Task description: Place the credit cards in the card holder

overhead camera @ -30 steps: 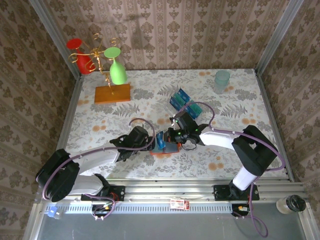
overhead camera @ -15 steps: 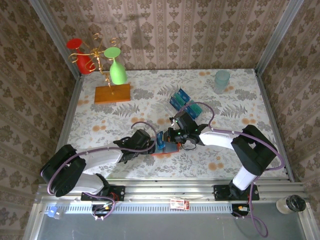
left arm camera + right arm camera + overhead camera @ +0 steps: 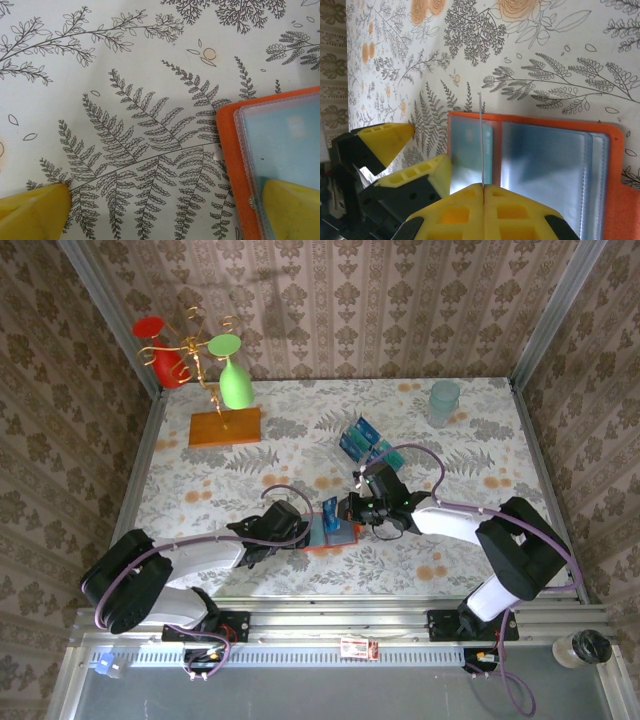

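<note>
Floral desk (image 3: 200,480), right gripper (image 3: 482,187) pinching a credit card (image 3: 329,512) over the card holder (image 3: 545,120), left gripper (image 3: 160,212) released. Next, probably aiming it into a sleeve (image 3: 545,165).

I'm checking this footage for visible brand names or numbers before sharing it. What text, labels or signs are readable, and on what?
No text is readable.
Red and white tag on the front rail: print too small to read.
Upright blue card: no legible lettering.
Orange card holder: no marking visible.
</note>
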Robot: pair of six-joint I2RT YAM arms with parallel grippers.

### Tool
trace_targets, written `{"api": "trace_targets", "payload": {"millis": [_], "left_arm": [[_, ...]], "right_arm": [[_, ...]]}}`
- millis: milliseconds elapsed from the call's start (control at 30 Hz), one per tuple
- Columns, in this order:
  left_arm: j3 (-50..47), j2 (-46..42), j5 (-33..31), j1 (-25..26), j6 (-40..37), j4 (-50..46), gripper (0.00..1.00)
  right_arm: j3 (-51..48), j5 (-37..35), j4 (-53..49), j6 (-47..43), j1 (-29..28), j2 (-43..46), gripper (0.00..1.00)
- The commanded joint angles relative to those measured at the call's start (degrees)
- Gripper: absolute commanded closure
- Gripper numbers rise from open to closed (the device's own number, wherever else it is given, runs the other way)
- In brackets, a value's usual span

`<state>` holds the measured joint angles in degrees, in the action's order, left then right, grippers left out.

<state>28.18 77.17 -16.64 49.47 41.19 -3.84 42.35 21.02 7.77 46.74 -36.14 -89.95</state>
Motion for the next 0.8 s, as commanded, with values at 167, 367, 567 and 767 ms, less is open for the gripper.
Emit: {"api": "trace_targets", "payload": {"millis": [167, 367, 567, 767], "left_arm": [[-1.61, 0.18, -0.85, 0.10, 1.37, -1.72, 0.00], [-1.73, 0.18, -0.93, 0.04, 1.41, -1.70, 0.00], [-1.81, 0.18, -0.89, 0.09, 1.43, -1.70, 0.00], [-1.64, 0.22, -0.94, 0.07, 1.43, -1.71, 0.00]], "right_arm": [[-2.59, -1.67, 7.26, 1.27, -0.04, -0.46, 1.00], [-2.88, -1.50, 8.82, 1.94, 0.00, -1.82, 1.00], [-3.52, -1.40, 10.37, 2.46, 0.01, -3.39, 1.00], [-4.46, -1.34, 11.69, 2.91, 0.02, -4.10, 1.00]]}}
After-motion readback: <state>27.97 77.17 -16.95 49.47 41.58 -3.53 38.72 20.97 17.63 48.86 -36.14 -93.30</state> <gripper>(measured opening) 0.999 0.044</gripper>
